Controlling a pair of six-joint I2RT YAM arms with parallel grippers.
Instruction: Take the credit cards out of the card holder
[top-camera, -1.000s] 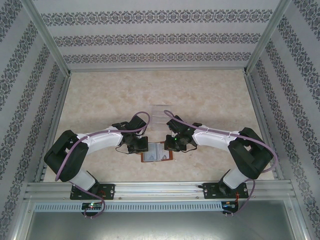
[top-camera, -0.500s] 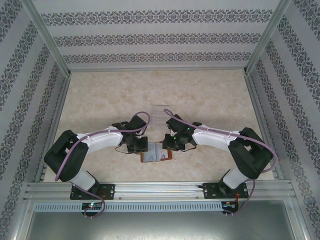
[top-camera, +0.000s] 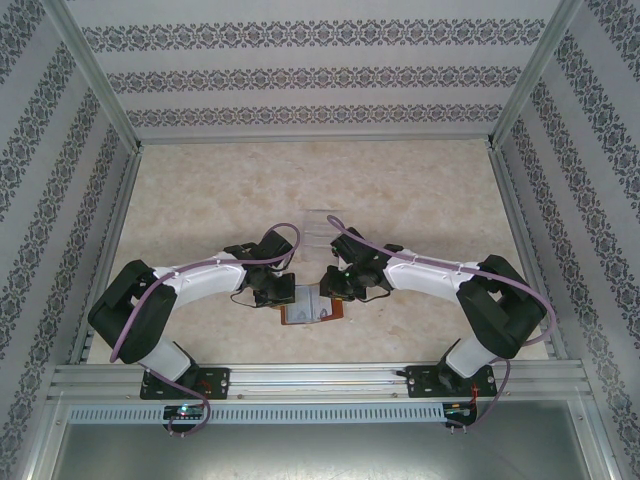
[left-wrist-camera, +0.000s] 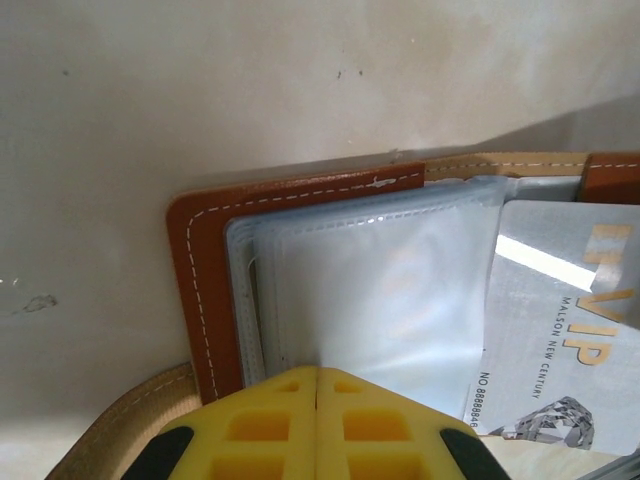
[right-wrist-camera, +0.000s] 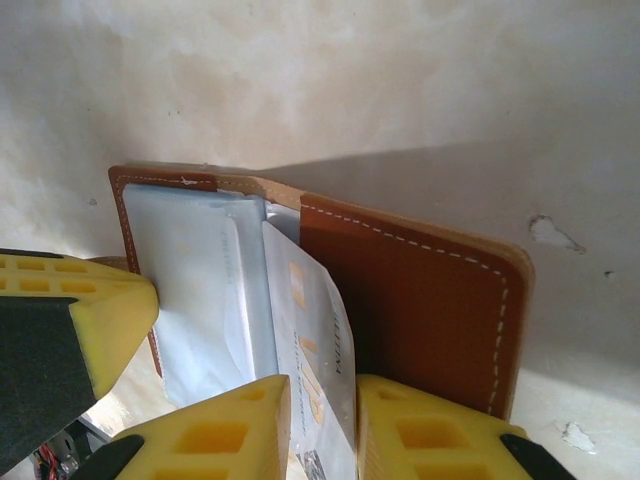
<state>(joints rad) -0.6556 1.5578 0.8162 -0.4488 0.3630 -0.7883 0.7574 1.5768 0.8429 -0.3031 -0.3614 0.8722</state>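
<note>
From above, you see the card holder (top-camera: 313, 311) lying open on the tabletop (top-camera: 200, 200), close to the front edge and between the two arms. The left arm (top-camera: 200, 275) reaches in from one side and the right arm (top-camera: 430, 272) from the other. The left jaws are down at the holder's left end and the right jaws at its right end. A faint clear plastic box (top-camera: 320, 224) sits just behind them.

In your left wrist view, the left jaws are shut, their yellow fingers (left-wrist-camera: 250, 430) meeting with no gap. Their tips lie over the near edge of the clear sleeves (left-wrist-camera: 380, 290), which sit inside the brown stitched leather cover (left-wrist-camera: 200, 270). A silver credit card (left-wrist-camera: 565, 330) with gold VIP lettering shows partway out of the sleeves on the right. A tan strap (left-wrist-camera: 110, 440) curves away at the lower left.

In your right wrist view, the right jaws stand a narrow way apart, with one yellow finger (right-wrist-camera: 420, 430) on each side of the lower end of that credit card (right-wrist-camera: 318, 340). The card slants out between the sleeves and the brown leather half. You cannot tell whether the pads are pinching the card or only flanking it. A yellow finger of the left jaws (right-wrist-camera: 95, 315) rests at the holder's far left edge.
</note>
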